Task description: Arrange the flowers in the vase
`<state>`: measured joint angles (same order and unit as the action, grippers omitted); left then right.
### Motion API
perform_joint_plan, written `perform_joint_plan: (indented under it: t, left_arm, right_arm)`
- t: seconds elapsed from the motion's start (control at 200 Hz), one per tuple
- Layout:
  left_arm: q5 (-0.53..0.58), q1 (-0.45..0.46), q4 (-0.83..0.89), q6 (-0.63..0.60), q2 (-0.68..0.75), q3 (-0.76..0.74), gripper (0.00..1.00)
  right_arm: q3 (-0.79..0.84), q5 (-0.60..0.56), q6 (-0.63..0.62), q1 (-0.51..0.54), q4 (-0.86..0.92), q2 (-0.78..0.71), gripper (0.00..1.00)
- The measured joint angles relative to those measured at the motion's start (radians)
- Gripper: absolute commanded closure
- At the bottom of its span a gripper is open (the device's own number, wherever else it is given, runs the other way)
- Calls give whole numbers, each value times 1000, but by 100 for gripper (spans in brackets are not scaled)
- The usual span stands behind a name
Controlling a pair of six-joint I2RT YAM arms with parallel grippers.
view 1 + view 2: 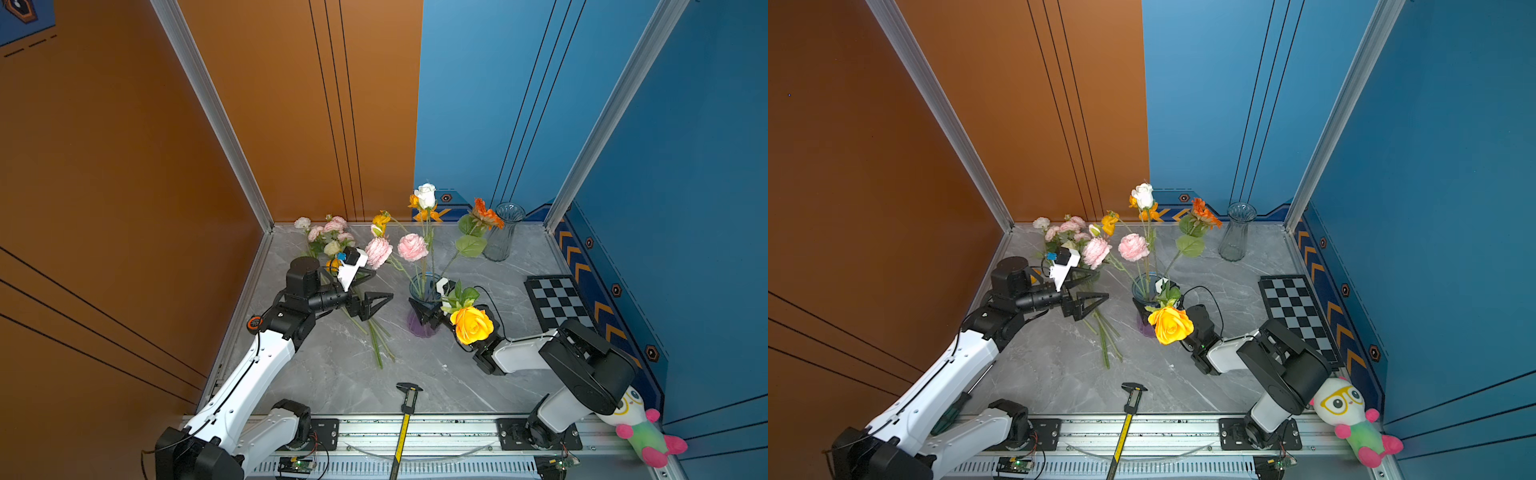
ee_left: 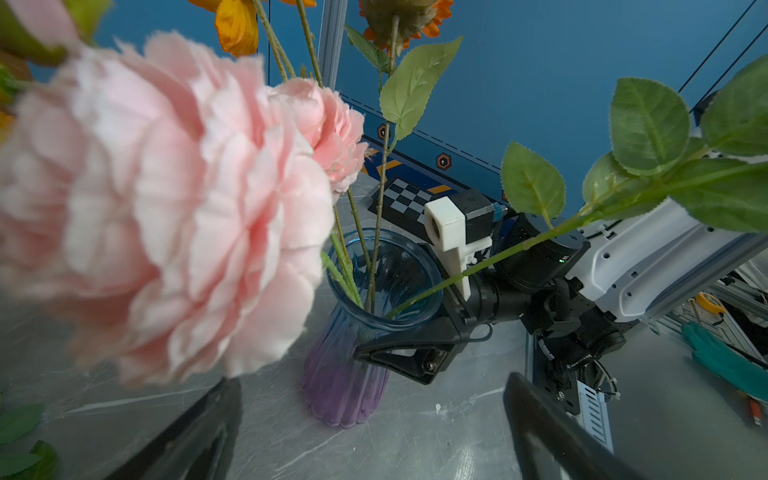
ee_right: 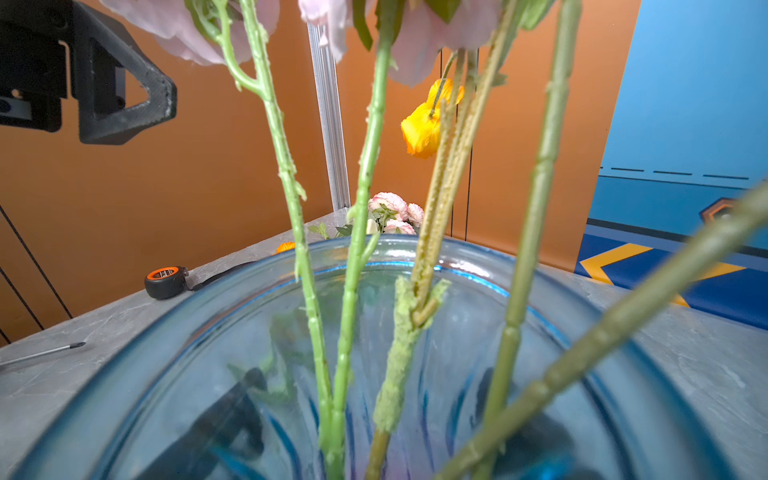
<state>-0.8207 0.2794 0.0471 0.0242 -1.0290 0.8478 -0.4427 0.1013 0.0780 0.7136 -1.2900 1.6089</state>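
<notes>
Right claw (image 1: 422, 311) brackets the blue vase (image 1: 417, 328) at frame centre, grip uncertain, presumably steadying it; left claw (image 1: 382, 283), wide and empty, hovers over unplaced flowers (image 1: 376, 340) lying centre-left on the worktop (image 1: 457, 374).

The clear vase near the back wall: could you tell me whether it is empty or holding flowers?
Empty: the clear vase stands upright with no stems inside it.

Orange wall (image 1: 124, 166) along bench's left edge & rear-left, blue wall (image 1: 478, 104) rear-right & right; alu posts (image 1: 216, 116) at rear corners; grey marble-look bench top (image 1: 436, 374), even light.
</notes>
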Motion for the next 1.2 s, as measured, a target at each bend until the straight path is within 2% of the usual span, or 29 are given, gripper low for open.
perform_joint_plan:
  t: [0.15,0.33,0.731,0.841,1.196]
  left_arm:
    - [-1,0,0,3,0,0,2]
    - [-7,0,-5,4,-1,0,2]
    - [-19,0,-23,11,-2,-2,2]
    - [-19,0,-22,11,-2,-2,2]
    - [-19,3,-23,11,4,-4,2]
  right_arm:
    - [-9,0,-14,-2,21,0,28]
    - [-9,0,-22,-3,32,-3,44]
    - [-13,0,-58,8,141,-66,57]
    - [-31,0,-77,8,187,-77,68]
    - [-122,5,-132,-32,245,-68,69]
